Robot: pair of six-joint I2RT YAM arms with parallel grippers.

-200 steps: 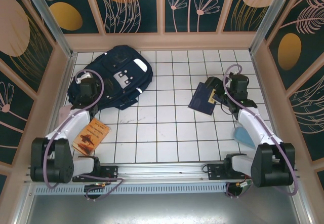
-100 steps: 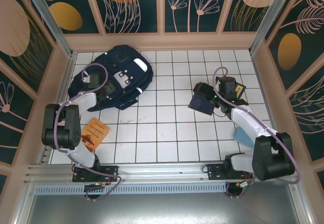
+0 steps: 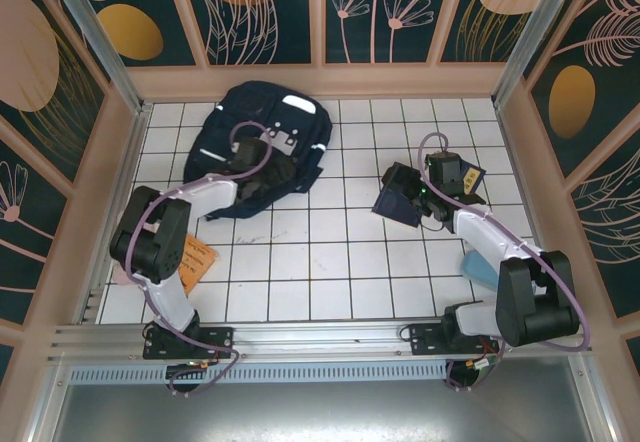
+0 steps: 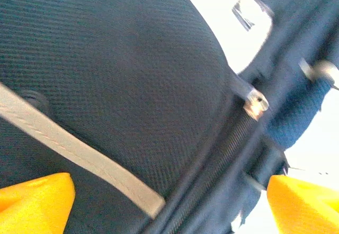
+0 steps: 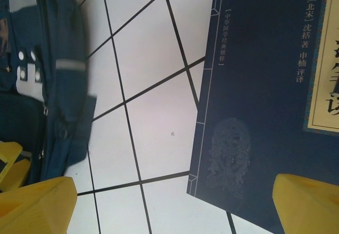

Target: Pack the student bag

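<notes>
The student bag (image 3: pixel 268 142), navy-blue with white patches, lies at the back left of the white tiled table. My left gripper (image 3: pixel 262 170) presses against its near side. In the left wrist view its yellow fingertips (image 4: pixel 33 202) stand wide apart and open, with bag fabric, a white stripe (image 4: pixel 79 148) and a zipper pull (image 4: pixel 256 102) between them. My right gripper (image 3: pixel 408 200) hovers open over a flat navy-blue book (image 3: pixel 398 198). In the right wrist view the book (image 5: pixel 265 112) lies partly under the right fingertip (image 5: pixel 312 205), and the bag (image 5: pixel 50 86) sits at the left.
An orange book (image 3: pixel 192 262) lies by the left arm's elbow. A second navy book with a tan label (image 3: pixel 466 176) sits behind the right gripper. A light-blue object (image 3: pixel 480 264) rests under the right forearm. Wooden walls enclose the table.
The bag has slid to the right and turned, and my left arm has swung right along with it. My right gripper shifted slightly left over the navy book, then held still.
</notes>
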